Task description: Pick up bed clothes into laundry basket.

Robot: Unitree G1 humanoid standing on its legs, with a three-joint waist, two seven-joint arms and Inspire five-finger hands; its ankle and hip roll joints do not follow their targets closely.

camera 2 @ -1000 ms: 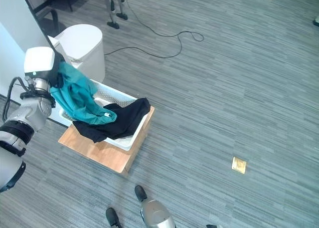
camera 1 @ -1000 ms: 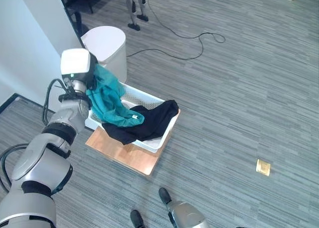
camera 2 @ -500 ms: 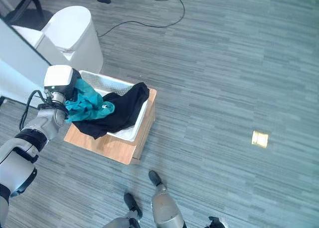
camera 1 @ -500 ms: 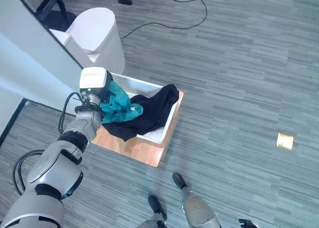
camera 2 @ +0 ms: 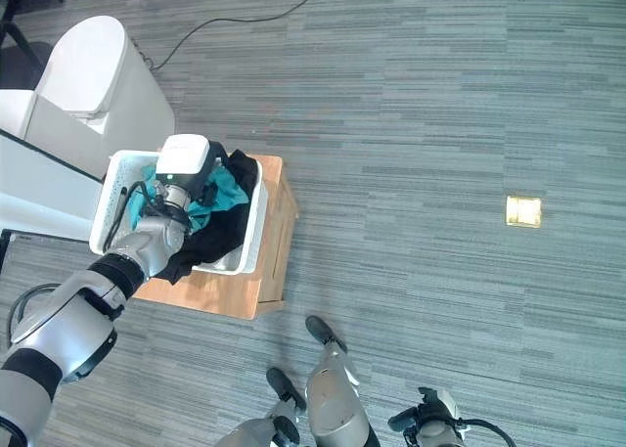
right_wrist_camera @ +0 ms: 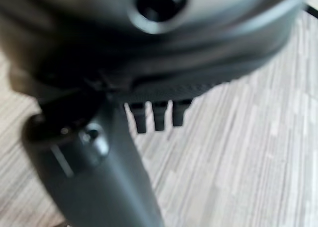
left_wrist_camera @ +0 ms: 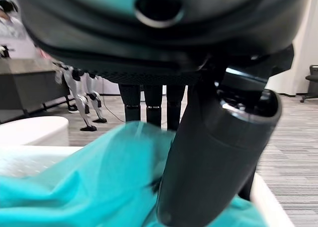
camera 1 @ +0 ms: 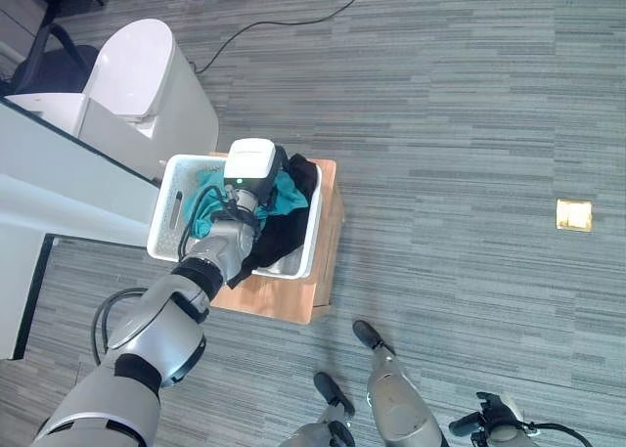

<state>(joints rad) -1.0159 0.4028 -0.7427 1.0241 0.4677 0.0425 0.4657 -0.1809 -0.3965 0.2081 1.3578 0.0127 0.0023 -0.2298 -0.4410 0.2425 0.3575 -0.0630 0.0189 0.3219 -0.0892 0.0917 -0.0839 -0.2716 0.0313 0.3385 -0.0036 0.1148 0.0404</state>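
Observation:
A white laundry basket (camera 1: pixel 166 207) stands on a low wooden platform (camera 1: pixel 284 295). A black garment (camera 1: pixel 279 242) lies in the basket and hangs over its near rim. On top of it is a teal garment (camera 1: pixel 290 199). My left hand (camera 1: pixel 278 161) reaches down into the basket. In the left wrist view the teal garment (left_wrist_camera: pixel 84 187) is bunched between the thumb (left_wrist_camera: pixel 213 152) and the fingers (left_wrist_camera: pixel 151 105), and it hides the fingertips. My right hand (camera 2: pixel 423 417) hangs low at my side, with its fingers (right_wrist_camera: pixel 156 115) straight over the floor.
A white toilet stands just behind the basket. A white partition (camera 1: pixel 59 173) runs along the left. A cable (camera 1: pixel 274 22) trails over the carpet at the back. A brass floor plate (camera 1: pixel 573 214) is set in the floor at the right.
The view has swung to look more steeply down. My left hand has lowered the teal garment from above the basket's back rim down onto the black garment inside.

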